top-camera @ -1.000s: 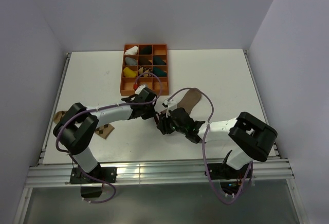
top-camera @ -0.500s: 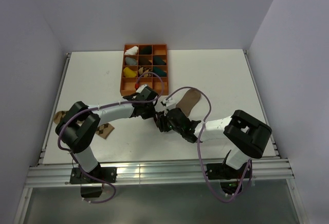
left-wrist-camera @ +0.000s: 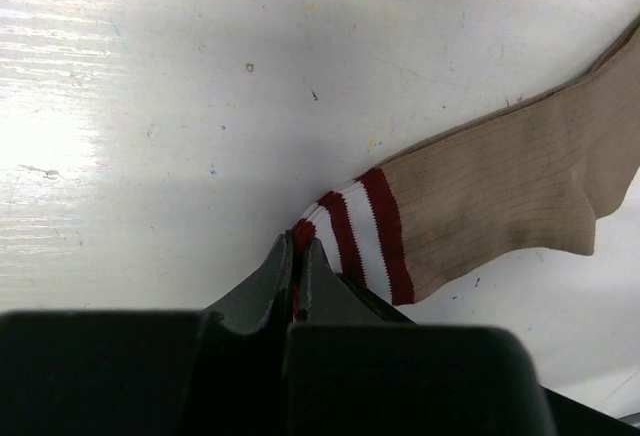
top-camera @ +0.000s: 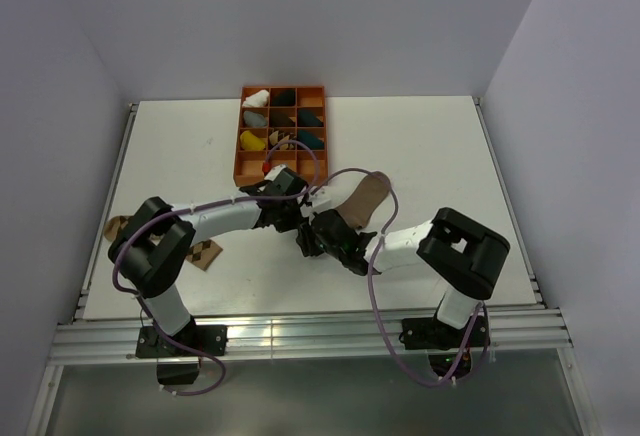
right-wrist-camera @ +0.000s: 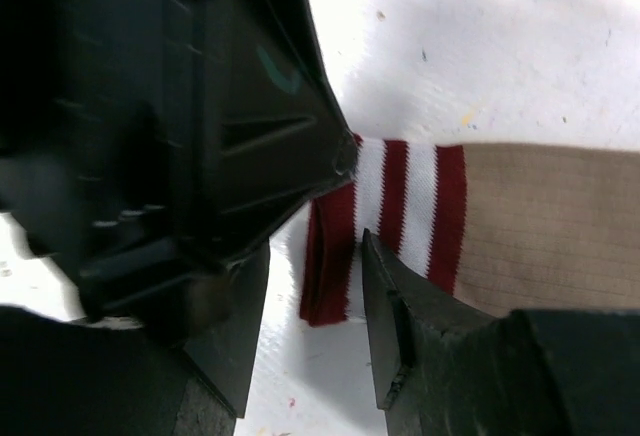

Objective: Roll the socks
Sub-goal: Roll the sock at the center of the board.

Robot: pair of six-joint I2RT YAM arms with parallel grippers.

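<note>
Both arms reach in to the middle of the tabletop [top-camera: 450,156] and meet at one end of the plain tan sock [left-wrist-camera: 500,196].

Tan sock: lies flat, roughly midway between the near and far edges and slightly toward the right edge. Its foot end points toward the far right corner. The red-and-white striped cuff [left-wrist-camera: 360,241] is at the end nearer the arms.

Left gripper [left-wrist-camera: 297,274]: jaws pressed together, pinching the outer edge of the striped cuff. From the left wrist view no gap shows between the fingers.

Right gripper [right-wrist-camera: 317,251]: jaws about halfway apart, one on each side of the cuff's dark red end. A strip of white table shows between the cuff and one finger, so it has no grip on the fabric. The left gripper's black body sits very close beside it.

Argyle sock [top-camera: 205,254]: lies by the left edge of the tabletop, partly hidden under the left arm and well apart from both grippers.

Orange compartment tray [top-camera: 238,156]: stands at the far edge, left of centre, with small sock bundles in several cells: white [top-camera: 258,98], yellow [top-camera: 252,140], teal [top-camera: 312,139]
</note>
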